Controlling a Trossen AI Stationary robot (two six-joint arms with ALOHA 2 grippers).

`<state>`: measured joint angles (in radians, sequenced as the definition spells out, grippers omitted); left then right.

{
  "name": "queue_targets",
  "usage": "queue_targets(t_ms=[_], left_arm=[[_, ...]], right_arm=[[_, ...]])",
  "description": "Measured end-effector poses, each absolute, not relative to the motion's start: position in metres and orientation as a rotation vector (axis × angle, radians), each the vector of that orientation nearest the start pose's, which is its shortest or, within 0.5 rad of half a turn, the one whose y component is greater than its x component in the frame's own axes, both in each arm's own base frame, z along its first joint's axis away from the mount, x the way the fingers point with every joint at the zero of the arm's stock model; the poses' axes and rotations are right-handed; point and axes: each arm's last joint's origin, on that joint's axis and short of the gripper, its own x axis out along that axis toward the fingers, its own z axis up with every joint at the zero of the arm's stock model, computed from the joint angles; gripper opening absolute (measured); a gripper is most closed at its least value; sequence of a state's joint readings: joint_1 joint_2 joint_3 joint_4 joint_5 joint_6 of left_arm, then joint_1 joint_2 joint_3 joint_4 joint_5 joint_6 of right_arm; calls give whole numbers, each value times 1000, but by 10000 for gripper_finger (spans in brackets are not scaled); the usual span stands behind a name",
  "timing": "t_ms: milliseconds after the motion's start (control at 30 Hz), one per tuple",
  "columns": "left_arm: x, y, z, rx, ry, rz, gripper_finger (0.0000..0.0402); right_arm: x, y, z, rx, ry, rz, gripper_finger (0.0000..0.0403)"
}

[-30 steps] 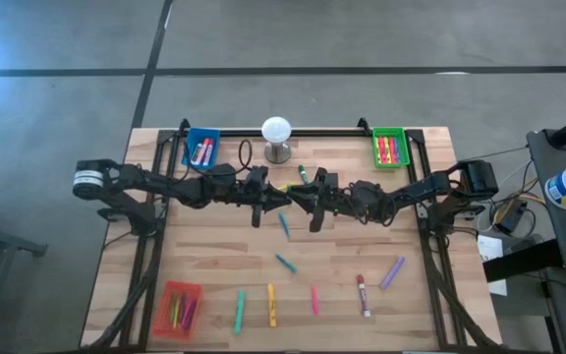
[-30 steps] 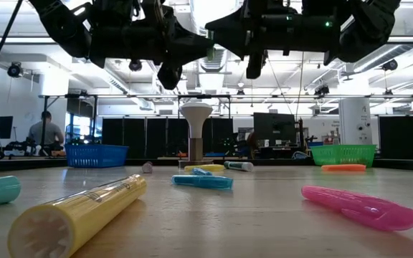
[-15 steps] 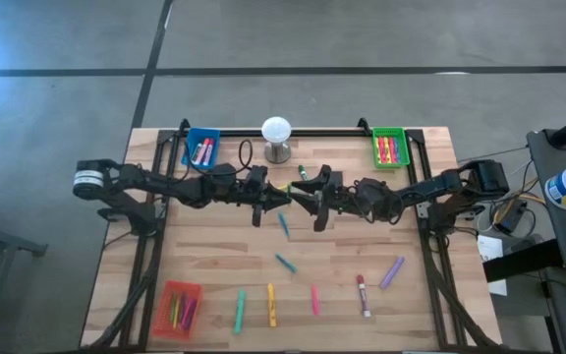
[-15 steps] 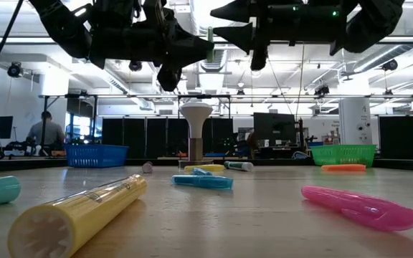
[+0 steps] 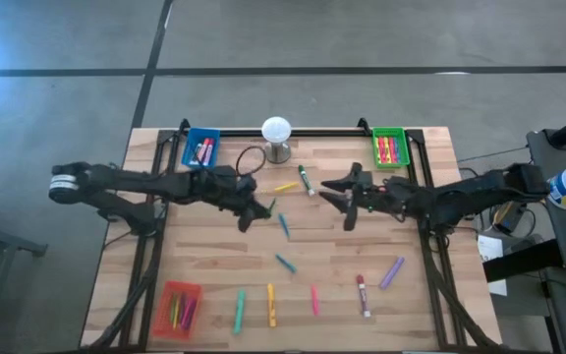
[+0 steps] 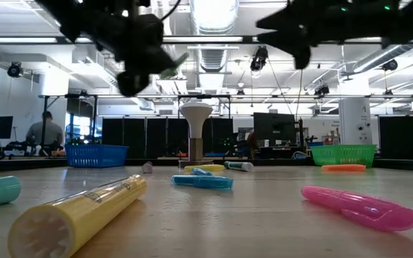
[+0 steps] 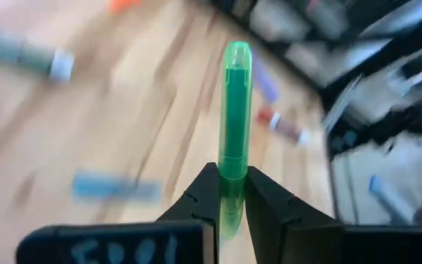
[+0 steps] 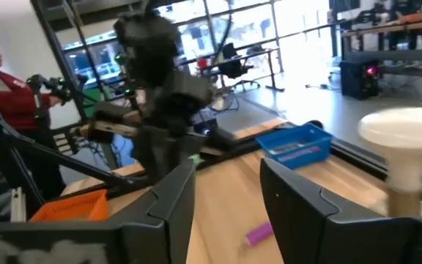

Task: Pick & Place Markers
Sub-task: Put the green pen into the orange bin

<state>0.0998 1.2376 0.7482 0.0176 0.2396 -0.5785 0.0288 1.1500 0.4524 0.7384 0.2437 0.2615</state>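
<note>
1. Green marker sits clamped between my left gripper's fingers, its long axis running straight out past the tips, left of table centre.
2. Teal marker lies just right of that gripper, another teal one nearer.
3. Yellow marker and dark green one lie between my arms, farther back.
4. My right gripper hangs spread and empty, right of centre.
5. Loose markers line the near edge, among them a purple marker. No readable writing.
</note>
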Motion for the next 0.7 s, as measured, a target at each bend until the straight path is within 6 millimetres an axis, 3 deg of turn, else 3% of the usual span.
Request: queue_targets(t_ms=[300,533,700], left_arm=[[242,-25,262,-843,974,174,39],[211,-74,256,-977,1274,329,39],[189,-111,250,-1040,1385,391,39]], right_arm=[[189,-2,215,287,-87,-227,139],[175,-3,202,287,-82,-228,137],[171,-3,200,291,-83,-224,135]])
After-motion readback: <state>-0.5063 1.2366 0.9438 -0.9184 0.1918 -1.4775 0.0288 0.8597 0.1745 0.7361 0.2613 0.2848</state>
